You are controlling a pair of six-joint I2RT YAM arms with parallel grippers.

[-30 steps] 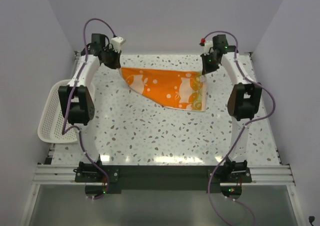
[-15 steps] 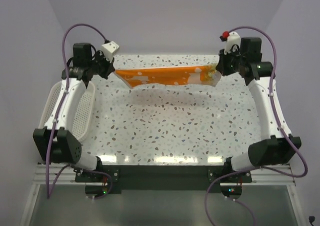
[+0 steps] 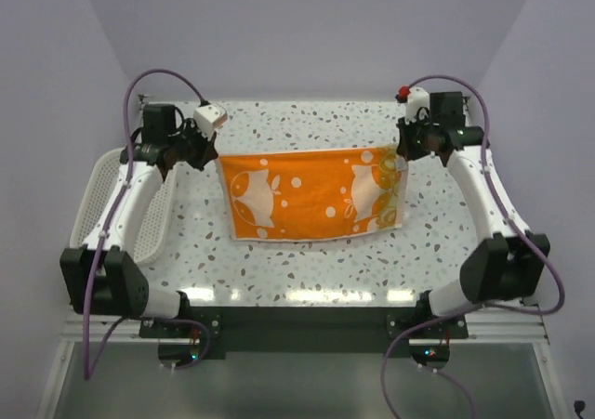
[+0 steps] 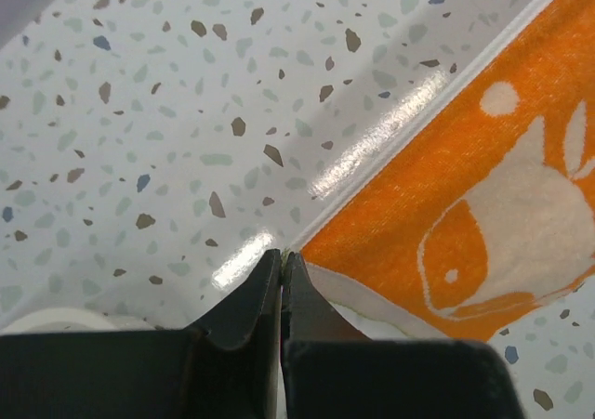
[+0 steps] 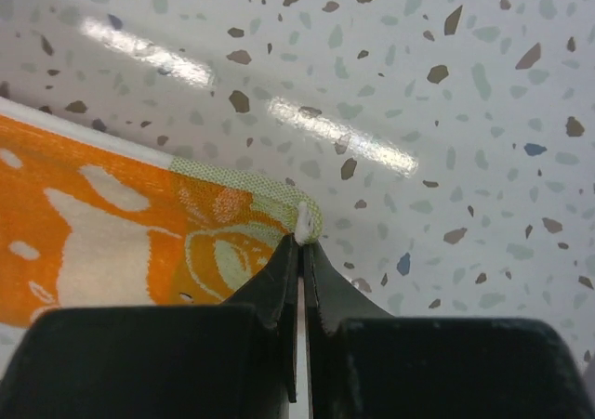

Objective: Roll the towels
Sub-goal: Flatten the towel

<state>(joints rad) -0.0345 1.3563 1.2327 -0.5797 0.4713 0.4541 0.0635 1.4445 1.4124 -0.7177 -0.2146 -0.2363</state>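
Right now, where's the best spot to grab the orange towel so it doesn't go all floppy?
By its two far corners, one tool on each, coming in from the outer sides. The towel is thin and limp, so pinching both corners probably keeps its far edge stretched straight. The left tool and right tool are shut on those corners.

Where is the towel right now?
In the top view the towel is spread open over the middle of the table, its far corners pinched by the left gripper and right gripper.
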